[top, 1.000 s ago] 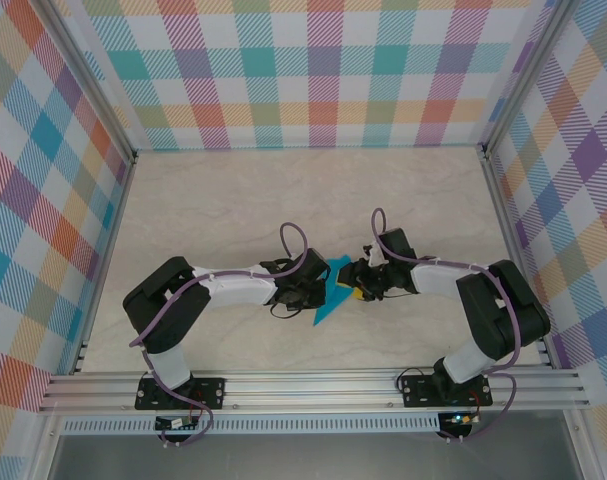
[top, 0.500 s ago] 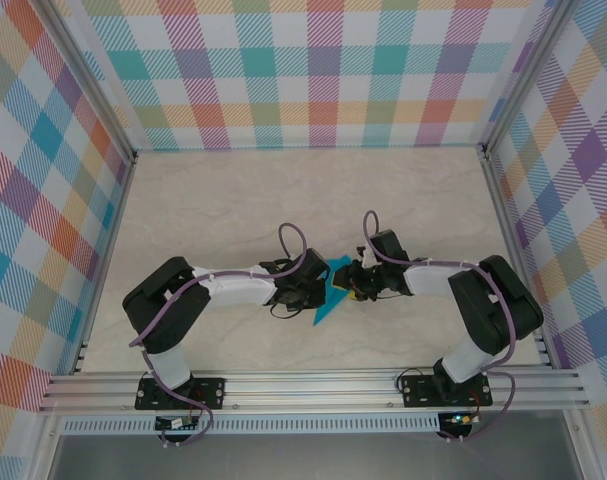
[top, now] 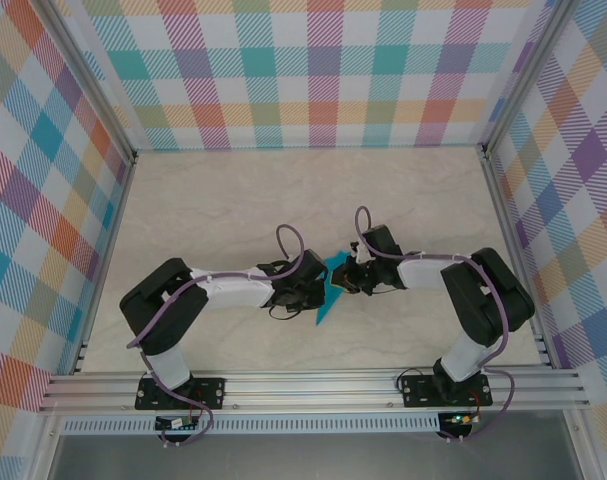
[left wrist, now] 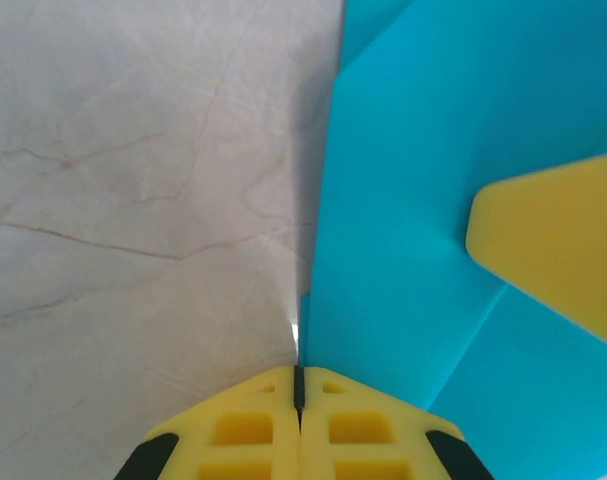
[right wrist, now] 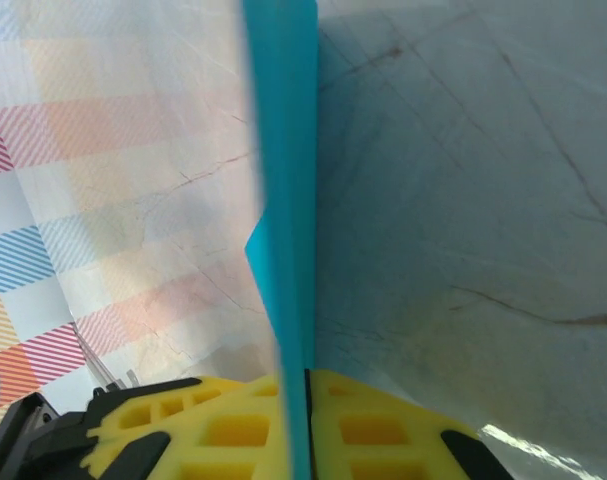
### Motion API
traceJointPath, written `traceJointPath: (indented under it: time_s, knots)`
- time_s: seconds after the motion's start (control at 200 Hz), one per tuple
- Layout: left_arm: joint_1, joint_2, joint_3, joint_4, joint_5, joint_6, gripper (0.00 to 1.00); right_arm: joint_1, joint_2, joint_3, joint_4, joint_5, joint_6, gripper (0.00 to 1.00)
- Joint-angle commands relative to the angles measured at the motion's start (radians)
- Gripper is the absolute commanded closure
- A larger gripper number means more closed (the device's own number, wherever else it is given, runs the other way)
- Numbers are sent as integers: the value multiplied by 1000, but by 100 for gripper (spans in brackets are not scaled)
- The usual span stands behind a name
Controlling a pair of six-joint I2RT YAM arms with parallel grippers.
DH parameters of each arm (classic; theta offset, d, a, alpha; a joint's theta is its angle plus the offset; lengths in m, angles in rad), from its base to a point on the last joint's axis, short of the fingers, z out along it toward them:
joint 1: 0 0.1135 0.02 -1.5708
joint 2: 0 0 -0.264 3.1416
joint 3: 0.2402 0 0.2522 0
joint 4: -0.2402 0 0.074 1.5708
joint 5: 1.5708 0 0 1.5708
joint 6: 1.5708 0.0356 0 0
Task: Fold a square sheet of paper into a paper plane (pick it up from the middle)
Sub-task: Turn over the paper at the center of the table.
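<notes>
Right wrist: right jaws clenched on the folded teal paper (right wrist: 283,150); left jaws pressed together, seemingly pinching its edge.

right end effector (right wrist: 301,392) clamped, teal paper (right wrist: 283,150) edge-on

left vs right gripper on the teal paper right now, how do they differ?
Left gripper reaches in from the left, right gripper from the right. Left's camera sees the folded teal paper face-on; right's sees it edge-on, a narrow strip. Shared: both yellow-tipped and shut on the paper.
</notes>
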Motion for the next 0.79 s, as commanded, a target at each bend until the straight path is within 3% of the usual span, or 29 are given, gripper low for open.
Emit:
traceJointPath:
  time_s: [0.0,0.185,0.4,0.625,0.79]
  knots:
    - [6,-65,-37,19,9,-17,96,8,-10,51,-91,22,-84,94]
    - [7,-208,-101,-2,-74,-22,94,8,-95,137,-316,134,-198,94]
    - [16,-386,-197,-80,-213,-56,84,14,-179,263,-606,311,-316,92]
    - [42,-515,-273,-163,-302,-110,79,53,-186,406,-886,584,-377,91]
    - [61,-585,-330,-178,-328,-147,75,128,-111,530,-1096,870,-345,93]
